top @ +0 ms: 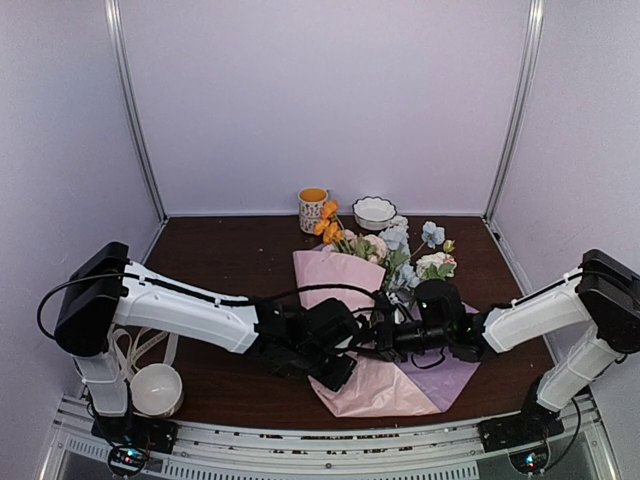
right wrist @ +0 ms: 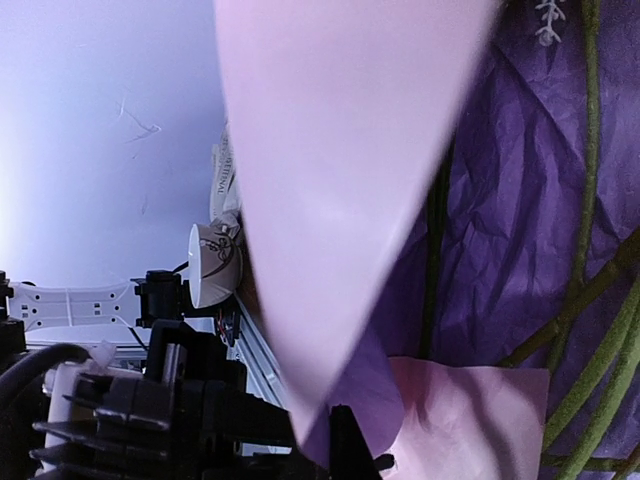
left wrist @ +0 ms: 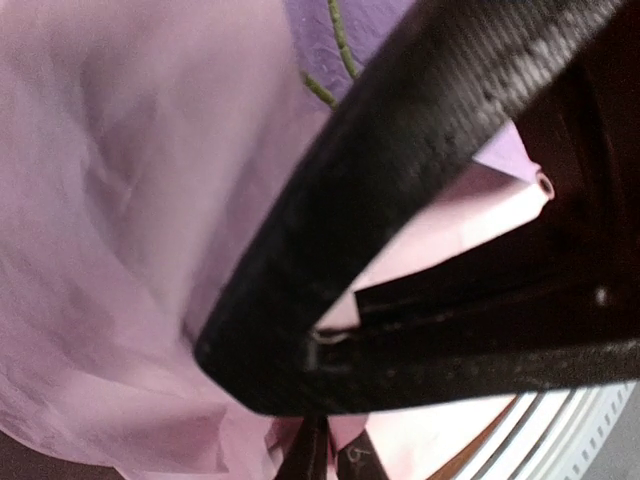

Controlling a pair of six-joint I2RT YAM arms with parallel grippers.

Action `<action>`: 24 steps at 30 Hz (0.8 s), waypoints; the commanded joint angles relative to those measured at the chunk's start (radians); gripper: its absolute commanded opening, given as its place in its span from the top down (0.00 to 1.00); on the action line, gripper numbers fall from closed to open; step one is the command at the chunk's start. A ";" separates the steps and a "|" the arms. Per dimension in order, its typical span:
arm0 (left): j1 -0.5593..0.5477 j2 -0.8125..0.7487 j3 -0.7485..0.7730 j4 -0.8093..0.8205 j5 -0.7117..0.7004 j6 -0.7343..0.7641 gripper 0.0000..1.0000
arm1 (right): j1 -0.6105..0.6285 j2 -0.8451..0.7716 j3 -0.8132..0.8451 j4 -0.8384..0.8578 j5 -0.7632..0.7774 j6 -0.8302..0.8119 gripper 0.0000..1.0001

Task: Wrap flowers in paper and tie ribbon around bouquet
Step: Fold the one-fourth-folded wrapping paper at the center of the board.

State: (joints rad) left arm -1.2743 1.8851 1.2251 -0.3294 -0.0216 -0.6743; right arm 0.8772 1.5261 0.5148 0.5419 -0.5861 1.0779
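Top external view: at far left, the cream ribbon is lying in loose loops on the dark counter, beside a white bowl and below the left arm. The left hand is sitting at the middle of the counter; its wrist view shows it pinching a fold of the paper between fingers closed almost to touching. The paper is lying spread at the centre, with its pink face folded over and its lilac face showing at the lower right. The flowers are resting on it, blooms toward the back wall and green stems running across the lilac face. Just right of the left hand, the right hand is clamping fully shut on a pink flap that is tapering down to its fingertips. Behind the blooms, a mug and a second white bowl are standing side by side.
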 commanded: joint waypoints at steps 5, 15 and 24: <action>-0.089 -0.031 0.143 -0.060 -0.135 0.264 0.69 | -0.047 0.025 0.073 -0.137 0.004 -0.133 1.00; -0.145 0.130 0.241 -0.069 -0.074 0.428 0.76 | -0.098 0.062 0.109 -0.183 -0.025 -0.204 1.00; -0.148 0.241 0.255 -0.114 -0.067 0.434 0.77 | -0.139 0.048 0.142 -0.269 -0.026 -0.262 1.00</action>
State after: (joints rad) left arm -1.4231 2.1105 1.4670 -0.4355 -0.1051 -0.2668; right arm 0.7521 1.5913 0.6365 0.3202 -0.6102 0.8581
